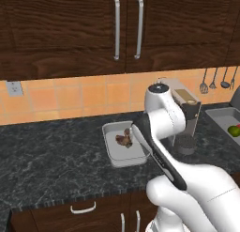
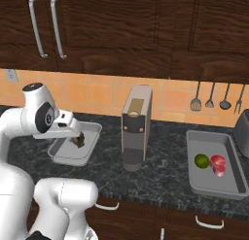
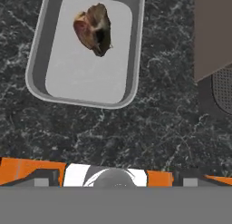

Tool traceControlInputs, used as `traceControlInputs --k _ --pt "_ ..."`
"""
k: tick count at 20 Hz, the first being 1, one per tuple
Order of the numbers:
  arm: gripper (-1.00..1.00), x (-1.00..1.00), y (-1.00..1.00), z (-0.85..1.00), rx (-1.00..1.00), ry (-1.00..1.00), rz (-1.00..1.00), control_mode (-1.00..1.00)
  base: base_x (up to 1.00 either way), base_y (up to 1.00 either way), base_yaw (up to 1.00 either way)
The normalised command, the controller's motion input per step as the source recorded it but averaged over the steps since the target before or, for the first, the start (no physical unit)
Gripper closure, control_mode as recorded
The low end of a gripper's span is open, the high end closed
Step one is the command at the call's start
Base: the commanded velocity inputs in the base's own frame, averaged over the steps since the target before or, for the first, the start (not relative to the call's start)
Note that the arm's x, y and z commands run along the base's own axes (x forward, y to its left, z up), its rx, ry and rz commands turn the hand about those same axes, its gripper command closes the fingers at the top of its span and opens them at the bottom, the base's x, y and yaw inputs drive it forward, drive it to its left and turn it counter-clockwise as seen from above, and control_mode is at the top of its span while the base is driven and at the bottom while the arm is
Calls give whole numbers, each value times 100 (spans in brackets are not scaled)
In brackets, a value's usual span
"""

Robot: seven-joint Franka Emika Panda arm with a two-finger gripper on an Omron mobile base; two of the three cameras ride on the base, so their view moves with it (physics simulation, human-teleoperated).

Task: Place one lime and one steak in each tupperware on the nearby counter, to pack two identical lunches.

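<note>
We are hovering with jaws released above the tray (image 3: pixel 38 60), where a steak (image 3: pixel 93 28) is lying alone on the bench (image 3: pixel 136 132); it is lacking a lime (image 2: pixel 202 161).

Dark wood cabinets (image 1: pixel 70 29) above an orange tiled backsplash (image 1: pixel 70 97).

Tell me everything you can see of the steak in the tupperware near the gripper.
The steak is a lumpy, irregular brown piece with reddish tints and a dark shaded side. It lies alone on the floor of the light-grey tupperware, toward one end, clear of the rim. Nothing grips it; no lime is beside it.
</note>
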Motion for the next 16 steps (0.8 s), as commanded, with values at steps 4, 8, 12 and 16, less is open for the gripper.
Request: traceControlInputs --k 4,8,12,16 --pt "-100 -86 -100 0 22 0 -18 -100 0 0 0" --pt "-100 -54 -84 0 20 0 -16 -100 0 0 0" --pt "-100 -45 -10 3 2 0 -2 -100 0 0 0" --pt "-100 -4 0 0 0 -1 0 -100 0 0 0"
